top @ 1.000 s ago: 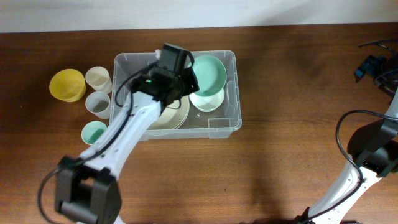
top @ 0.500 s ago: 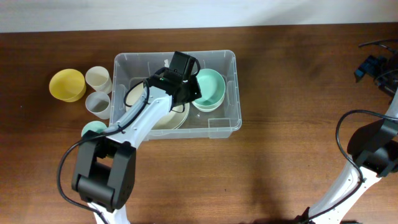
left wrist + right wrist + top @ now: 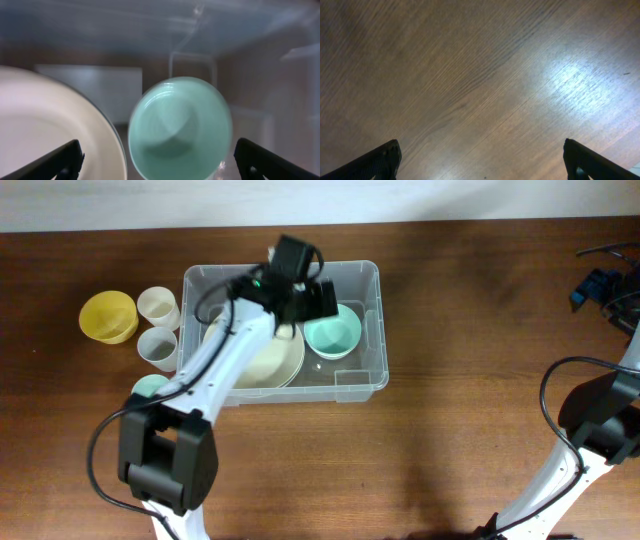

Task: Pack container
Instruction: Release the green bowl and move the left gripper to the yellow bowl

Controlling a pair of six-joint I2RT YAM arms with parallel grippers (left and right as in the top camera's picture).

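The container [image 3: 372, 330], a clear plastic tub, stands on the wooden table left of centre. Inside it a cream plate [image 3: 262, 362] lies on the left and a mint bowl [image 3: 333, 336] sits upright to its right. My left gripper [image 3: 314, 300] hovers over the tub's far side, open, with nothing between its fingers. In the left wrist view the mint bowl [image 3: 180, 130] lies free below the left gripper [image 3: 160, 161], with the cream plate [image 3: 50, 135] on the left and the container's wall [image 3: 150, 30] behind. My right gripper [image 3: 480, 165] is open above bare wood.
Left of the tub stand a yellow cup [image 3: 108, 316], a cream cup [image 3: 158, 306], a pale grey cup [image 3: 157, 347] and a mint cup [image 3: 148, 390]. The right arm [image 3: 600, 430] rises at the table's right edge, with cables [image 3: 595, 284] at the far right.
My left gripper has opened and let go of the mint bowl, which came down into the tub beside the plate. The gripper is still just above the bowl. The right arm has not moved.
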